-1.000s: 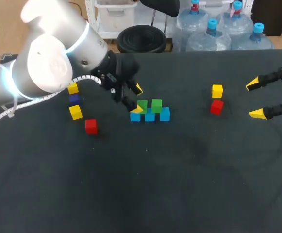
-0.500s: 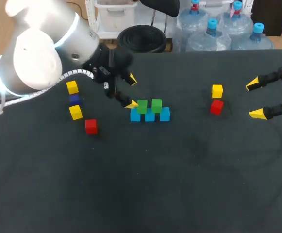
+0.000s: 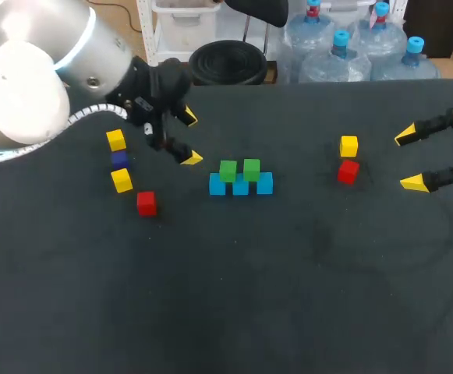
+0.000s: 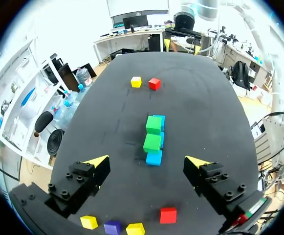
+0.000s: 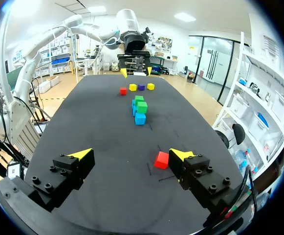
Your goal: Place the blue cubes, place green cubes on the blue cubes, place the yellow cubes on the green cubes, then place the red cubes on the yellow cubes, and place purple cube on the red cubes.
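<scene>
Matte black table [image 3: 288, 296], cloth-like finish, faint scuffs. Mid-table: 3 blue cubes [image 3: 241, 188] in a spaced row, side to side. 2 green cubes [image 3: 228, 171] sit on top of that row, next to each other, each approx over a gap btwn two blues. All cubes are plain solid colour w/ smooth faces and crisp edges.

Left group, well apart from the stack: yellow cube [image 3: 116, 140], purple cube [image 3: 118, 158] just in front of it, second yellow cube [image 3: 122, 180] in front of that. They form a rough line; can't tell if touching. Red cube [image 3: 146, 203] lies near the end of the line, apart from it, slightly turned.

Right side: right yellow cube [image 3: 348, 146] w/ right red cube [image 3: 348, 171] just in front, close, both flat on the table, not stacked.

Left end effector [image 3: 189, 138]: fingers spread wide, empty, above the table btwn the left group and the stack, touching nothing. Black fingers w/ bolt heads, wedge-shaped yellow tips. In its wrist view the stack lies ahead, roughly centred btwn the fingers. Left arm [image 3: 31, 86] has a glossy white shell w/ a white ribbed cable [image 3: 86, 117] alongside.

Right end effector [image 3: 409, 160]: fingers wide, empty, at the table's right edge. The right pair lies ahead of it, red one nearest; the stack is farther on.
</scene>
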